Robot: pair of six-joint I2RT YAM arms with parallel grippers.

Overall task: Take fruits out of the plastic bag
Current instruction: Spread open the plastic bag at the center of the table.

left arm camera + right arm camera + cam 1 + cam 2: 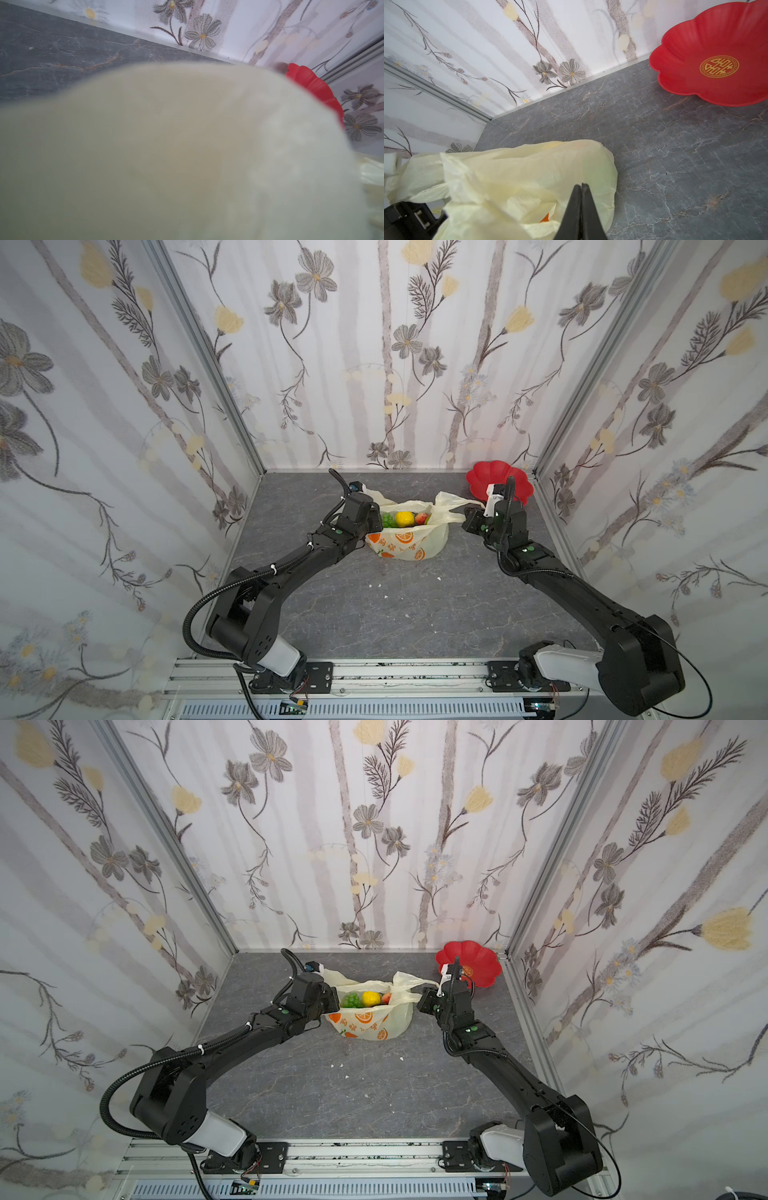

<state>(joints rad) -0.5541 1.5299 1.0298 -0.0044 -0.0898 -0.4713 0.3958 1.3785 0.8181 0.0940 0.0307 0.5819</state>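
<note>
The thin pale-yellow plastic bag (409,541) is sitting mid-width on the grey marbled worktop (374,605), nearer its back edge, long axis running side to side, mouth opening upward over a green grape bunch (388,520), bumpy yellow lemon (405,517) and red strawberry (420,517). The left gripper (374,512) is clamping fully closed, seemingly on one handle loop; the right gripper (581,187), jaws almost touching, is pinching the other, taut loop. Pulling both loops apart evenly is looking wisest, sparing the film and keeping the fruit from tipping out.
</note>
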